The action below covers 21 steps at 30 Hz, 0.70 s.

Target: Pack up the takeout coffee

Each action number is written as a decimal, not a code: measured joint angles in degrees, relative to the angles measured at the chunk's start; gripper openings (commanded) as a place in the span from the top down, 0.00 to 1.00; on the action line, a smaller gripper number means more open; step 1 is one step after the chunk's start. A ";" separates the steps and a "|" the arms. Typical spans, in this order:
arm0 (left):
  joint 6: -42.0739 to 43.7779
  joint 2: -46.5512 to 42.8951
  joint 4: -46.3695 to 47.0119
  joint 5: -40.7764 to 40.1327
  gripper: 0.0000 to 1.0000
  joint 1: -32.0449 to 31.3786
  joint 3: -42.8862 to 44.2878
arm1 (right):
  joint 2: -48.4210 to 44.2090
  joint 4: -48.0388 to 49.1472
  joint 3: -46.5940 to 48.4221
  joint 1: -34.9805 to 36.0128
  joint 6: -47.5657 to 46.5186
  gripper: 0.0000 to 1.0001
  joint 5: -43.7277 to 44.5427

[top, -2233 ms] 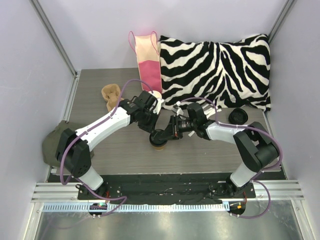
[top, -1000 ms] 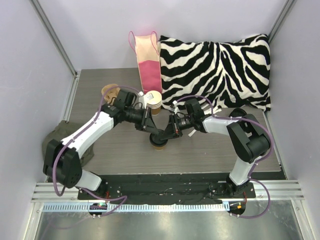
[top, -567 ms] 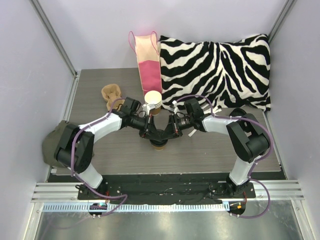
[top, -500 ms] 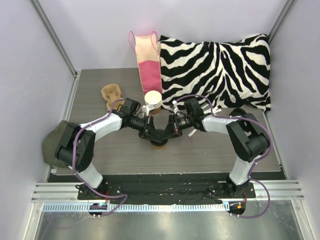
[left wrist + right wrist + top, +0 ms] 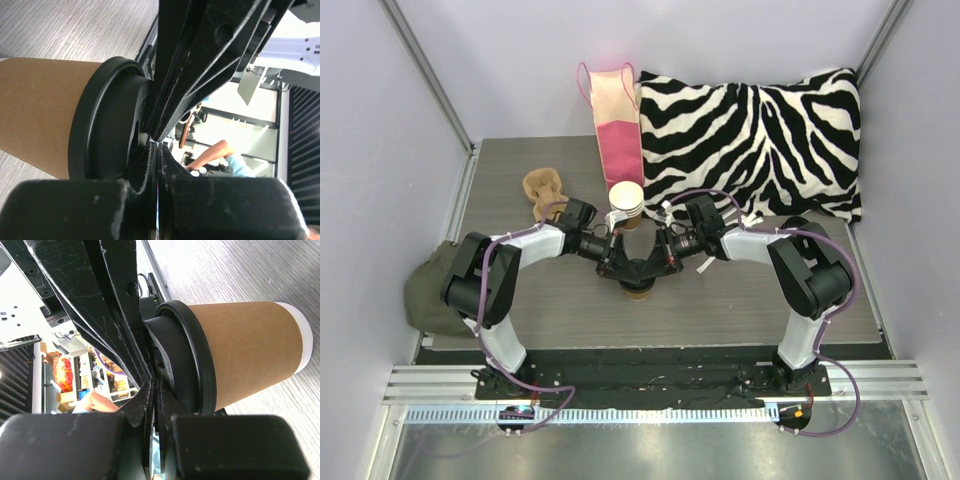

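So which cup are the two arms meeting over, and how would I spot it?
Start at the zebra pillow and come forward to the middle of the table, where the left arm and right arm meet. Beneath them stands a brown paper cup with a black lid; the cream cups behind it have none.

No legible text, apparently.

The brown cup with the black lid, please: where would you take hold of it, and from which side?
Grip the brown cup around its paper wall, just under the black lid, coming in level from the side. It stands upright and widens upward, so the lid's overhanging rim should stop it slipping down; a hold on the lid alone might pull it off.
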 measured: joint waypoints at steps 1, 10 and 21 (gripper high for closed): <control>0.72 0.11 0.00 0.35 1.00 0.13 0.00 | 0.04 0.02 0.02 0.00 0.00 0.91 -0.02; 4.15 0.28 -0.28 1.14 1.00 1.07 -0.68 | 0.66 0.46 0.39 0.00 -0.31 0.91 -0.24; 4.63 -0.09 -0.76 0.87 1.00 1.16 -0.57 | -0.24 0.22 0.59 0.79 -2.69 0.90 0.13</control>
